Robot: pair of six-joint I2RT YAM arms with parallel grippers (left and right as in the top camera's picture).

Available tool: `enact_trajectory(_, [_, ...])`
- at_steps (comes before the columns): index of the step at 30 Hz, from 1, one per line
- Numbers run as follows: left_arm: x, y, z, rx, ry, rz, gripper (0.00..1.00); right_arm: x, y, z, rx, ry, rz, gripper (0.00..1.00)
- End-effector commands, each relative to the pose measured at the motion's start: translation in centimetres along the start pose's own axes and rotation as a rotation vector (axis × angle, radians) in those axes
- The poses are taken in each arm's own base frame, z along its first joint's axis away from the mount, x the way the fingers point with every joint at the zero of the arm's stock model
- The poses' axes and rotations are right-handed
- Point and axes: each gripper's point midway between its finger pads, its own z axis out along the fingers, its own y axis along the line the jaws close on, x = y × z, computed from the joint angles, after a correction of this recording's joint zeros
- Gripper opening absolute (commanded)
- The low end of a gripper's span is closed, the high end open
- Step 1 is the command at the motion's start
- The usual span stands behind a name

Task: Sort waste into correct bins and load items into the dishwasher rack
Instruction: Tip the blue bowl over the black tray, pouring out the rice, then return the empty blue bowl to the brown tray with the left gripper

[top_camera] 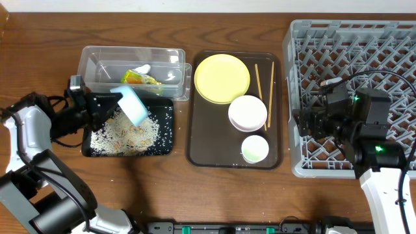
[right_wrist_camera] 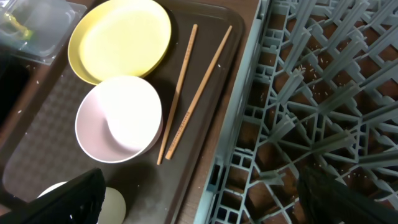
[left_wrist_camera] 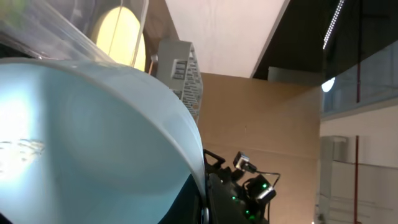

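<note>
My left gripper [top_camera: 116, 104] is shut on the rim of the light blue bowl [top_camera: 133, 104], holding it tipped on its side over the glossy black tray [top_camera: 168, 146], where whitish rice grains [top_camera: 127, 135] lie spread. The bowl fills the lower left of the left wrist view [left_wrist_camera: 87, 137]. The clear tub [top_camera: 91, 62] holds the green-and-orange wrapper [top_camera: 140, 78] and a white scrap [top_camera: 144, 68]. The yellow plate [top_camera: 221, 78], white bowl [top_camera: 247, 112], small white cup [top_camera: 255, 149] and two chopsticks [top_camera: 265, 88] sit on the brown tray. My right gripper [top_camera: 305, 122] is open and empty over the left edge of the grey rack [top_camera: 364, 52].
The dark brown serving tray [top_camera: 208, 136] lies between the bins and the rack. The right wrist view shows the plate [right_wrist_camera: 121, 38], white bowl [right_wrist_camera: 119, 118], chopsticks [right_wrist_camera: 186, 93] and the rack's lattice [right_wrist_camera: 311, 93] with a few stray grains.
</note>
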Motion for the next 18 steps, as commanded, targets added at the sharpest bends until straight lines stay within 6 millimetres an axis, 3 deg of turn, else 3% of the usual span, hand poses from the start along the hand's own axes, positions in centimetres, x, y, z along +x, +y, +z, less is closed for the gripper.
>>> enact_trajectory(1, [-0.1, 0.2, 0.1, 0.017, 0.000, -0.033, 0.06, -0.7, 0.8, -0.2, -0.022, -0.014, -0.015, 0.96])
enact_trajectory(5, [-1.5, 3.6, -0.7, -0.165, -0.027, 0.009, 0.06, -0.7, 0.8, -0.2, -0.022, -0.013, -0.015, 0.96])
enact_trajectory(10, [-1.9, 6.5, -1.7, -0.334, -0.035, 0.015, 0.06, -0.7, 0.8, -0.2, -0.022, -0.011, -0.014, 0.96])
enact_trajectory(12, [-1.6, 5.9, -1.5, -0.298, -0.031, -0.012, 0.06, -0.7, 0.8, -0.2, -0.022, -0.011, -0.014, 0.96])
enact_trajectory(16, [-1.5, 2.2, -0.7, -0.080, -0.026, 0.085, 0.06, -0.6, 0.8, -0.2, -0.022, -0.011, -0.014, 0.96])
enact_trajectory(18, [-1.8, 2.7, -0.7, -0.096, -0.027, 0.119, 0.06, -0.7, 0.8, -0.2, -0.022, -0.011, -0.014, 0.96])
